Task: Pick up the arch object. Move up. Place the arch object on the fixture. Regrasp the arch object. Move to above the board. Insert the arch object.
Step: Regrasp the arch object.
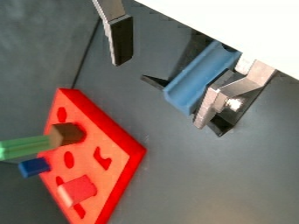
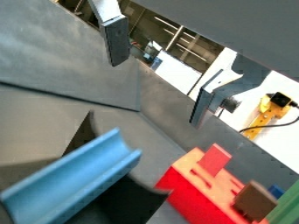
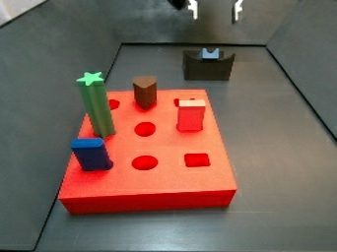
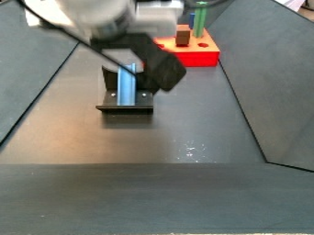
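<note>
The arch object [image 1: 197, 77], a slate-blue elongated block, rests in the notch of the dark fixture [image 3: 211, 67] at the far end of the floor. In a side view it stands on the fixture [image 4: 125, 110] as a blue bar [image 4: 127, 83]. My gripper [image 1: 163, 87] is open, with nothing between its fingers [image 1: 118, 42]. It hangs above the fixture, apart from the arch object, high in a side view [image 3: 216, 10]. The red board [image 3: 152, 162] lies nearer the front, away from the gripper. The arch object [image 2: 73, 182] also fills the foreground in a wrist view.
On the board stand a green star peg [image 3: 95, 103], a brown peg [image 3: 145, 92], a red block [image 3: 190, 113] and a darker blue cuboid [image 3: 90, 154]. Sloping dark walls [image 3: 305, 94] enclose the floor on both sides.
</note>
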Robot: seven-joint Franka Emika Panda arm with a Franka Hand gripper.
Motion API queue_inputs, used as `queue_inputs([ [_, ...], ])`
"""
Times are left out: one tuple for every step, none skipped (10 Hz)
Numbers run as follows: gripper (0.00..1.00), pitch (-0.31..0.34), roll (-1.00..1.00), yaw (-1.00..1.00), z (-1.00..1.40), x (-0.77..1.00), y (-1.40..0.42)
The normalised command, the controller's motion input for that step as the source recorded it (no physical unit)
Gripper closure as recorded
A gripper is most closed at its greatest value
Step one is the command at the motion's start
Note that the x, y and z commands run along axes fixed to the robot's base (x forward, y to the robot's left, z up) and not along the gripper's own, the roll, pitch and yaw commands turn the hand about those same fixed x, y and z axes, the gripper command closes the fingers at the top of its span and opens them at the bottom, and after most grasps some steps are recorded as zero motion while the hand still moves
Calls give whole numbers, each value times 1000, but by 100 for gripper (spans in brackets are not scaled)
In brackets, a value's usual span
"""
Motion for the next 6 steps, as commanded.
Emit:
queue_inputs([
  [0, 55, 1000, 19, 1000, -99, -851],
  [0, 54, 1000, 18, 889, -87, -862],
  [0, 41, 1000, 17, 700, -109, -697],
  [0, 33, 1000, 16, 513, -114, -544],
  [0, 30, 1000, 16, 310, -92, -385],
  [0, 28, 1000, 16, 109, -58, -220],
])
